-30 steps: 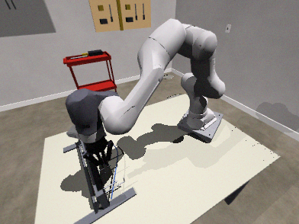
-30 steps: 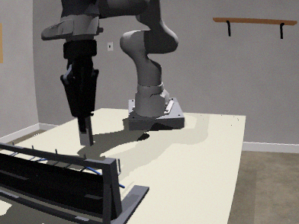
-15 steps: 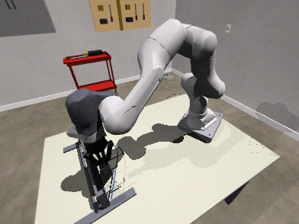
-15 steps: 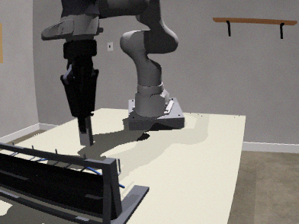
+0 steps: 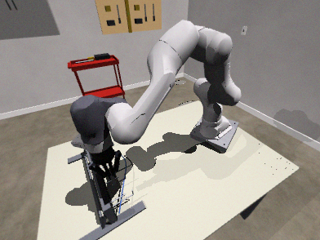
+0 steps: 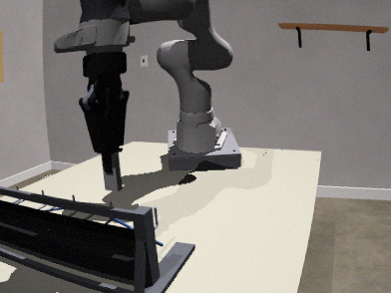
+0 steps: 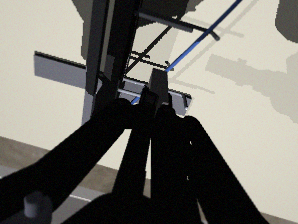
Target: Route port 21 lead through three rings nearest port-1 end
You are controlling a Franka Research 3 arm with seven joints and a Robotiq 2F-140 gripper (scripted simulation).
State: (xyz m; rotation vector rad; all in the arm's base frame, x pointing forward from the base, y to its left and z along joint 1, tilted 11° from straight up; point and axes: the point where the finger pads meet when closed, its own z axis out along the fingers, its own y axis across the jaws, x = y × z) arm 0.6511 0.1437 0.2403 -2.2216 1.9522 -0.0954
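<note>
The dark rack (image 5: 104, 192) with the patch panel stands on the cream table at the front left; it also shows in the exterior view (image 6: 75, 239). The blue lead (image 6: 122, 222) runs alongside the rack, and its free end sticks out past the end post. In the wrist view the lead (image 7: 200, 37) runs from the upper right down behind my fingertips. My gripper (image 6: 113, 181) hangs point-down beside the rack's top bar, fingers pressed together, with nothing visible between them. It also shows in the wrist view (image 7: 159, 82) and in the top view (image 5: 111, 173). Thin wire rings (image 7: 150, 52) show beside the lead.
The arm's base (image 5: 214, 132) stands at the far side of the table. A red cart (image 5: 97, 75) is on the floor behind the table. The rack's foot (image 5: 122, 218) lies close to the table's front edge.
</note>
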